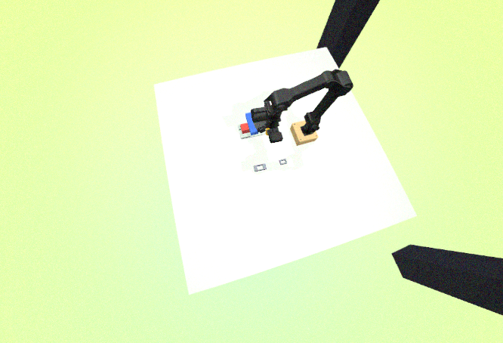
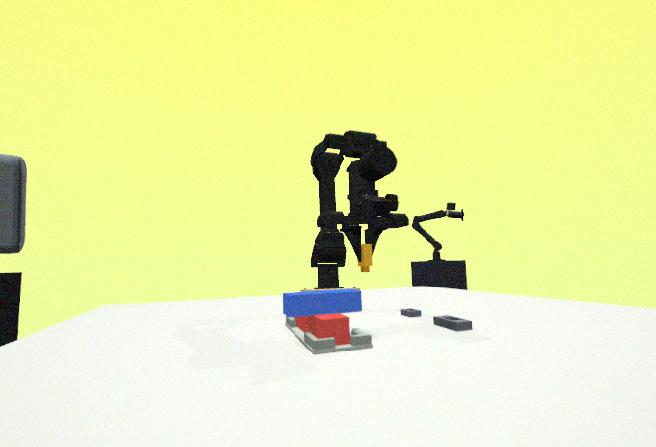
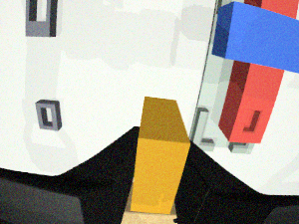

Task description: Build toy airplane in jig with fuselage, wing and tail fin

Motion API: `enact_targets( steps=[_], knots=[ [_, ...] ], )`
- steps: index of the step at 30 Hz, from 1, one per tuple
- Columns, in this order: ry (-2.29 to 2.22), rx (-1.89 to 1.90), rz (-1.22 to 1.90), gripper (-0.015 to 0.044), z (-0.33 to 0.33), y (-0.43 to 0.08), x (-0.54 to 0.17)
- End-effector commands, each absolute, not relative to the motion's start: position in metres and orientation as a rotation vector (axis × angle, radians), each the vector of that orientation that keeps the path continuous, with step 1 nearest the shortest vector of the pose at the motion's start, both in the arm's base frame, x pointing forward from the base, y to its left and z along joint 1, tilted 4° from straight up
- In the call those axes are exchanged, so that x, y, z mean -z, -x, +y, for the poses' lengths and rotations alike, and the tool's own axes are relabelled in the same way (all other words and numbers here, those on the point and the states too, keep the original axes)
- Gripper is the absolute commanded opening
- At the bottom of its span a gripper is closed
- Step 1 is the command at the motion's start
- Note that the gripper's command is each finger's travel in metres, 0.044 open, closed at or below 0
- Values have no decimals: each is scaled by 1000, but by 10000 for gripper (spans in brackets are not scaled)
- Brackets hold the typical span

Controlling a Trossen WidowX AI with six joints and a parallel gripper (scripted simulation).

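Exterior view: hand (image 2: pixel 363 252) (image 3: pixel 154 135) grips orange tail fin (image 1: pixel 267 131) (image 2: pixel 366 255) (image 3: pixel 161 173); blue wing (image 1: pixel 251 123) (image 2: pixel 322 302) (image 3: pixel 259 36) crosses red fuselage (image 1: pixel 244 128) (image 2: pixel 332 328) (image 3: pixel 255 104).

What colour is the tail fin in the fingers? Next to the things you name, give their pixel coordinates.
Orange-yellow (image 2: pixel 366 254) (image 3: pixel 160 173), clearest in the wrist view.

From here I see the red fuselage (image 1: pixel 245 128) (image 2: pixel 331 328) (image 3: pixel 254 106) lying in the grey cradle (image 1: pixel 245 136) (image 2: pixel 342 348) (image 3: pixel 200 125), blue wing (image 1: pixel 251 123) (image 2: pixel 322 302) (image 3: pixel 259 36) across it, orange tail fin (image 1: pixel 267 131) (image 2: pixel 366 255) (image 3: pixel 161 163) upright above cradle level.
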State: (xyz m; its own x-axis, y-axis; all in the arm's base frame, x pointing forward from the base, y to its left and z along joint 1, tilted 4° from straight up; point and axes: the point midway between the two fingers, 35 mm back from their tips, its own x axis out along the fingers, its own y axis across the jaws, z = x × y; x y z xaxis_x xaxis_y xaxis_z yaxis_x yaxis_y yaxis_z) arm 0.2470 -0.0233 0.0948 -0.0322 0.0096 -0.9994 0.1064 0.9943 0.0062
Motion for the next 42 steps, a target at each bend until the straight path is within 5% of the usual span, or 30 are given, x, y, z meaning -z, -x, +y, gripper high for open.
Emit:
enact_targets(
  steps=[1, 36, 39, 42],
  knots=[
    [-83, 78, 1615, 0, -35, -246, -89],
    [-70, 58, 1623, 0, -138, -215, -67],
    [-70, 58, 1623, 66, -138, -215, -67],
    [-70, 58, 1623, 66, -138, -215, -67]
  ],
)
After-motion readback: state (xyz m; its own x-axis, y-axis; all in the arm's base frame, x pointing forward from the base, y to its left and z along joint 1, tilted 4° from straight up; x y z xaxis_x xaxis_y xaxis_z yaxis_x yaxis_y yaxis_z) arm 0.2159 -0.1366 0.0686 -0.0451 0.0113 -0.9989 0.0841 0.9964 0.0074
